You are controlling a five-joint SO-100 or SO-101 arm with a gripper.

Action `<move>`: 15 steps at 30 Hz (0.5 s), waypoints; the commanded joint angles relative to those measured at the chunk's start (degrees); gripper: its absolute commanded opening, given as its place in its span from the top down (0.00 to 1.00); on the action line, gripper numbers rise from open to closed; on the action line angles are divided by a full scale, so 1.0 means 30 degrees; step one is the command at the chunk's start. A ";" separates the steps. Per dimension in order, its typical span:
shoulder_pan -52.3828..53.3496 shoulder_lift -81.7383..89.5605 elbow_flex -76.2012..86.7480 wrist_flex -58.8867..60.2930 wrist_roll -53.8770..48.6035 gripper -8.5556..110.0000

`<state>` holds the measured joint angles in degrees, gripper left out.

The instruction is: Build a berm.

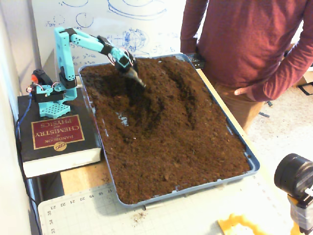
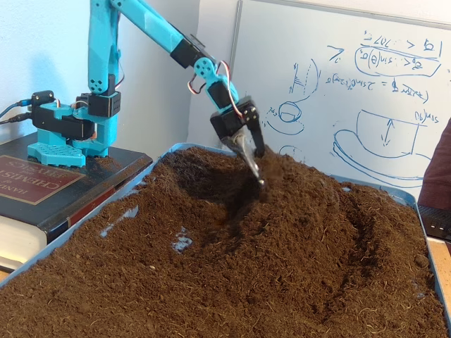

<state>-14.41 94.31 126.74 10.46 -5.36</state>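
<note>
The berm (image 1: pixel 165 95) (image 2: pixel 303 204) is a raised ridge of loose dark-brown soil running down the middle of the blue tray (image 1: pixel 252 164) (image 2: pixel 120 191), with shadowed furrows on both sides. My turquoise arm reaches over the far end of the tray. Its gripper (image 1: pixel 139 80) (image 2: pixel 255 167) carries a grey metal blade, tilted tip-down, just touching the ridge's upper left flank. The black finger lies against the blade and the jaws look shut. A dug hollow (image 1: pixel 134 105) lies below it, with a bare patch of tray floor (image 1: pixel 122 119) (image 2: pixel 183 241) showing.
The arm's base stands on a thick black book (image 1: pixel 56 134) left of the tray. A person in a red sweater (image 1: pixel 244 44) stands at the tray's far right. A whiteboard (image 2: pixel 338 84) is behind. A camera (image 1: pixel 296 178) and a cutting mat (image 1: pixel 98 210) lie in front.
</note>
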 commanded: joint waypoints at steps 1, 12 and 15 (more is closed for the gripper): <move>-0.0029 0.2461 -0.2168 -0.0645 0.0205 0.92; 0.0029 0.4717 -0.2256 -0.0645 0.0205 0.92; 0.0059 0.5508 -0.2461 -0.0645 0.0205 0.92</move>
<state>-14.50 103.71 126.30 10.46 -5.19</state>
